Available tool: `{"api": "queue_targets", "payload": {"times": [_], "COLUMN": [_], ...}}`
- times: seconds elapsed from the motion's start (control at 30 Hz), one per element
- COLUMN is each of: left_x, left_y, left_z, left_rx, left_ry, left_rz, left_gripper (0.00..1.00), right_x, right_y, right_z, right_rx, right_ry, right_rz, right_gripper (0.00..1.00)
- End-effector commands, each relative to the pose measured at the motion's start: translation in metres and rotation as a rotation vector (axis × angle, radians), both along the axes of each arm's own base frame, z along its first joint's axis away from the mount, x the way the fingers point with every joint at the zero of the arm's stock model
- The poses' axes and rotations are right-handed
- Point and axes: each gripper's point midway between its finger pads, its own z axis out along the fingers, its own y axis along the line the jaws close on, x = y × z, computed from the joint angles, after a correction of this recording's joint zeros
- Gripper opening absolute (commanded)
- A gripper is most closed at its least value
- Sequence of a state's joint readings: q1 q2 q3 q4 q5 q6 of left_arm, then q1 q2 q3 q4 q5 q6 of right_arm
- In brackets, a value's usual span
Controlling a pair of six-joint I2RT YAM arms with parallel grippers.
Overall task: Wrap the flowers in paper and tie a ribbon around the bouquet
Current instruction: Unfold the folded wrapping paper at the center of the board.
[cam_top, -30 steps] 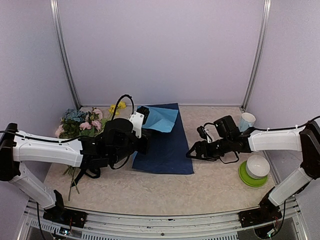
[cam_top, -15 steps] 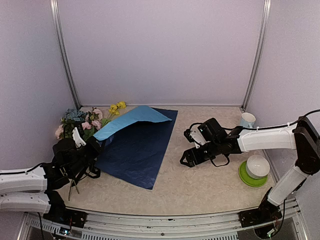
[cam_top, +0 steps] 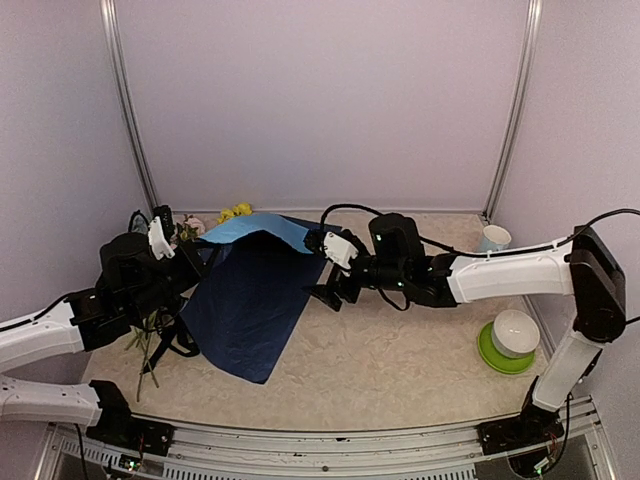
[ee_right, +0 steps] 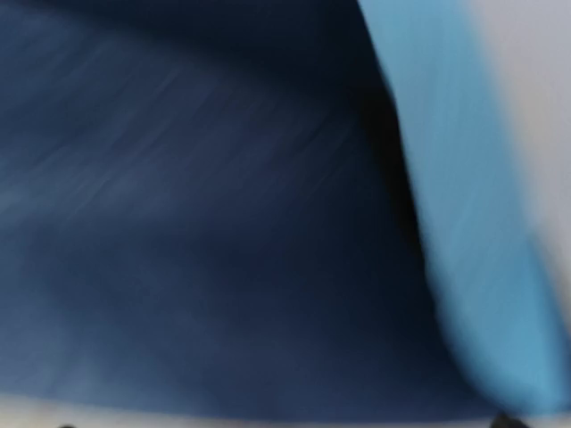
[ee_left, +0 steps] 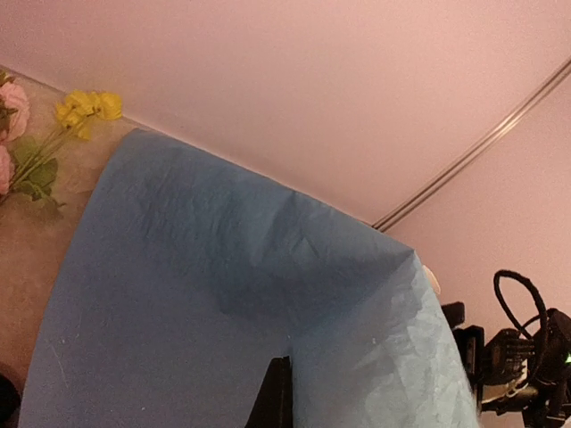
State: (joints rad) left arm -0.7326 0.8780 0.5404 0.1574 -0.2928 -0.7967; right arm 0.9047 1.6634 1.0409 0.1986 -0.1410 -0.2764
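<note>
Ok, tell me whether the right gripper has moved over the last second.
Yes. The right gripper has moved left and toward the back wall, away from the cup, and is now close to the raised edge of the paper.

No text, label or number can be read — anywhere.

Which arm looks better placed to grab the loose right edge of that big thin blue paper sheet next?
Right, probably. The right gripper stands open just beside the raised right edge of the thin blue wrapping paper sheet, while the left gripper is shut on its left side, holding it up.
</note>
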Motion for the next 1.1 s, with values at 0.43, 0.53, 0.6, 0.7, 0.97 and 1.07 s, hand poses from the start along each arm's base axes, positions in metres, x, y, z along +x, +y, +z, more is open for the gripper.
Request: {"api": "queue_targets", "payload": {"times": [0.43, 0.53, 0.6, 0.7, 0.97, 1.07], "left_x": [-0.003, -0.003, -0.003, -0.002, 0.000, -0.001], "left_y": [-0.028, -0.028, -0.029, -0.029, -0.034, -0.035], "left_z": [0.047, 0.047, 0.050, 0.048, 0.043, 0.046], "left_rx": [0.185, 0.192, 0.189, 0.202, 0.224, 0.226], "left_ry": [-0.125, -0.129, -0.134, -0.124, -0.119, -0.126], "left_rz": [-0.111, -0.114, -0.120, -0.115, -0.134, -0.143], "left_gripper": [0.00, 0.00, 0.00, 0.00, 0.00, 0.00], "right_x": [0.142, 0.147, 0.150, 0.155, 0.169, 0.185], "right_y": [0.053, 0.061, 0.065, 0.065, 0.073, 0.067], "right_z": [0.054, 0.040, 0.033, 0.029, 0.029, 0.032], "right_rx": [0.163, 0.159, 0.148, 0.155, 0.183, 0.180], "right_ry": [-0.399, -0.398, -0.409, -0.427, -0.405, -0.408], "right_rz": [-0.088, -0.023, 0.000, 0.015, 0.035, -0.025], "right_gripper": [0.94, 0.79, 0.66, 0.56, 0.44, 0.11]}}
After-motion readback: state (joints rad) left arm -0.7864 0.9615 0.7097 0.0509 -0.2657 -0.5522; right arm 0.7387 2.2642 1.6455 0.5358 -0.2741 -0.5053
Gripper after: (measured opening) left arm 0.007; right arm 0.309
